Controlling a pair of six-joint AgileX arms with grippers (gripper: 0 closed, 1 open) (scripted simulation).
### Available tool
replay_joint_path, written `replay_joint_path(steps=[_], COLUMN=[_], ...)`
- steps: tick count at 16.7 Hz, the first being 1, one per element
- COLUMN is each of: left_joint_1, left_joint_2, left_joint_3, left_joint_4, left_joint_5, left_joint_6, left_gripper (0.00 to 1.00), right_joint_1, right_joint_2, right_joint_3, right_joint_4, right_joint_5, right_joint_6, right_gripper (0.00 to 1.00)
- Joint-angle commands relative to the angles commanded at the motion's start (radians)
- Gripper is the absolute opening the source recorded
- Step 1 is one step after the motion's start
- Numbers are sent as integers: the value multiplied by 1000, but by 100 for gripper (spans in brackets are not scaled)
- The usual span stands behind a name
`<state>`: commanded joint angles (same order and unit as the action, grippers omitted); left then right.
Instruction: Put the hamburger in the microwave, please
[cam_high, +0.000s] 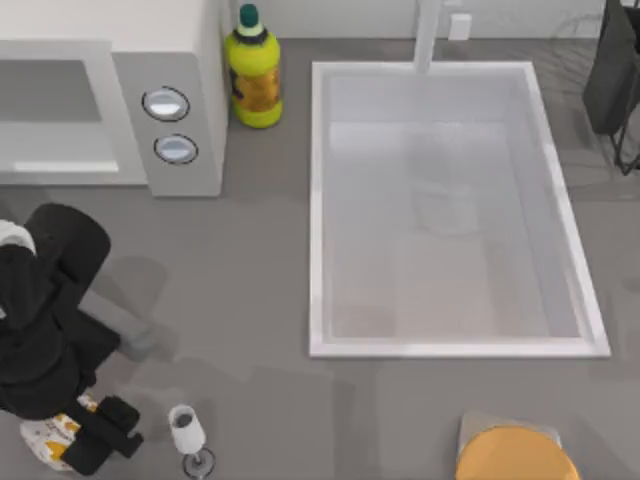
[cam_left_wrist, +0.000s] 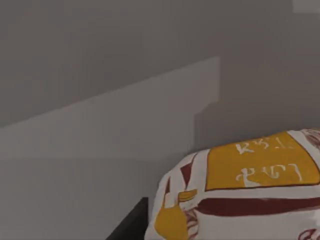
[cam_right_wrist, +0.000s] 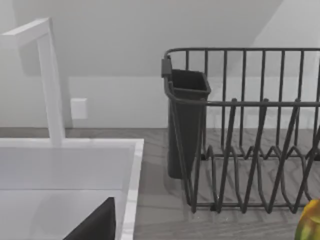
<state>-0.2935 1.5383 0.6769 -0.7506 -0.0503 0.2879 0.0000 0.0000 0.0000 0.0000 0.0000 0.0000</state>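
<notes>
Hamburger (cam_high: 48, 438) beneath lowered left tool (cam_high: 85, 440)

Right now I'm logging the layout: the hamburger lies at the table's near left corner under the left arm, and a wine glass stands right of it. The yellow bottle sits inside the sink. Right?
Not quite. In the top view the yellow bottle stands on the table between the microwave and the sink, outside the basin. The hamburger and the wine glass are as you say.
</notes>
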Motion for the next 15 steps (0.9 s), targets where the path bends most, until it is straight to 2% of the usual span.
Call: replay_joint_path(steps=[3, 5, 11, 15], left_joint_1=[-14, -18, 5, 3], left_joint_2=[-41, -68, -167, -163], left_joint_3=[89, 145, 272, 270], left_joint_4=[-146, -253, -389, -389], left_joint_5=[-59, -67, 49, 50], left_joint_6=[6, 7, -13, -11], left_gripper=[0, 0, 0, 0], right_joint_1=[0, 0, 0, 0], right_joint_2=[0, 0, 0, 0], right_joint_3=[0, 0, 0, 0], right_joint_4=[0, 0, 0, 0], right_joint_5=[0, 0, 0, 0], right_joint_6=[0, 0, 0, 0], right_gripper=[100, 100, 100, 100])
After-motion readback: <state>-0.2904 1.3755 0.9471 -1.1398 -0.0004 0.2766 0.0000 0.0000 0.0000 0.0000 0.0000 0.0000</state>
